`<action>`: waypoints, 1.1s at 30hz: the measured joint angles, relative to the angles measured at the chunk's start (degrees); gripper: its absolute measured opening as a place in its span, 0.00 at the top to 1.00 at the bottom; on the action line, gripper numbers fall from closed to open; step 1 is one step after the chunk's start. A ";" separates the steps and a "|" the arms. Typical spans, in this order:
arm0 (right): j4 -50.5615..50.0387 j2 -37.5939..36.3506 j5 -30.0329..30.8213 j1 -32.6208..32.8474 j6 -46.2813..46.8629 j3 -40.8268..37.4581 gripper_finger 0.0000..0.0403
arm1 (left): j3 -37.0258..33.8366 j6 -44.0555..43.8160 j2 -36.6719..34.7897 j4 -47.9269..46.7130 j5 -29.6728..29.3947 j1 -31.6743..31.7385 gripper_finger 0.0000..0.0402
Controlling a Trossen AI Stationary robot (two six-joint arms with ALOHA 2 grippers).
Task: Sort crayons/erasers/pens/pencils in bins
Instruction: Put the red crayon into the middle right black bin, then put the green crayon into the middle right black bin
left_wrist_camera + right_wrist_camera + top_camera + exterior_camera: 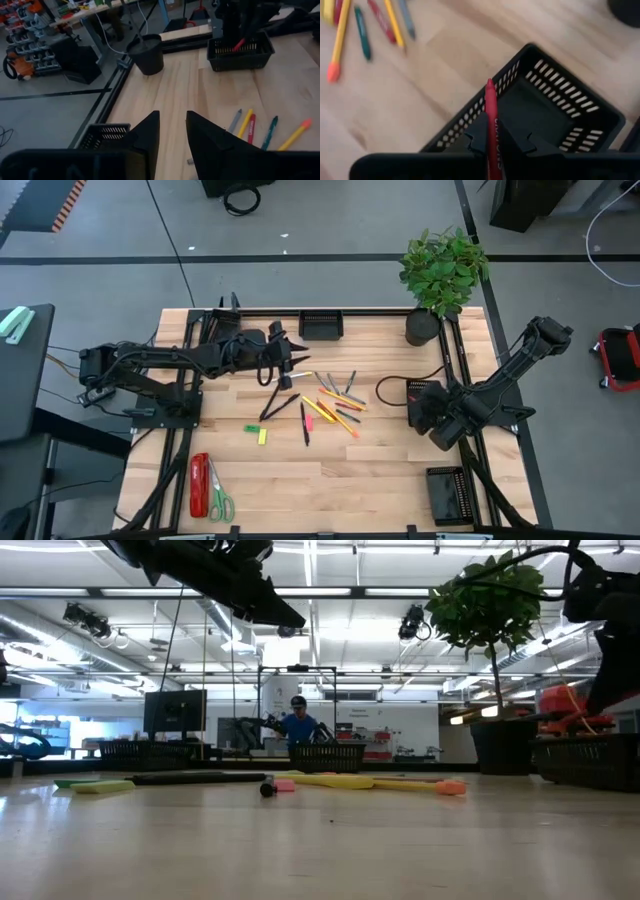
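Gripping red crayon (491, 125), long axis toward bin (555, 107).

Right gripper (492, 142) grips a crayon (491, 120) directly above a bin (560, 107). Loose pencils (340, 35) lie well beyond it, toward table centre.

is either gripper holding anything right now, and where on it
The right gripper is shut on a red crayon, pinching its lower part so the tip sticks up over a bin. The left gripper is open and holds nothing.
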 joint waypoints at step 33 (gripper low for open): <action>7.54 0.00 5.24 -0.02 3.83 0.01 0.56 | 0.00 0.71 0.00 0.54 -0.05 -2.25 0.75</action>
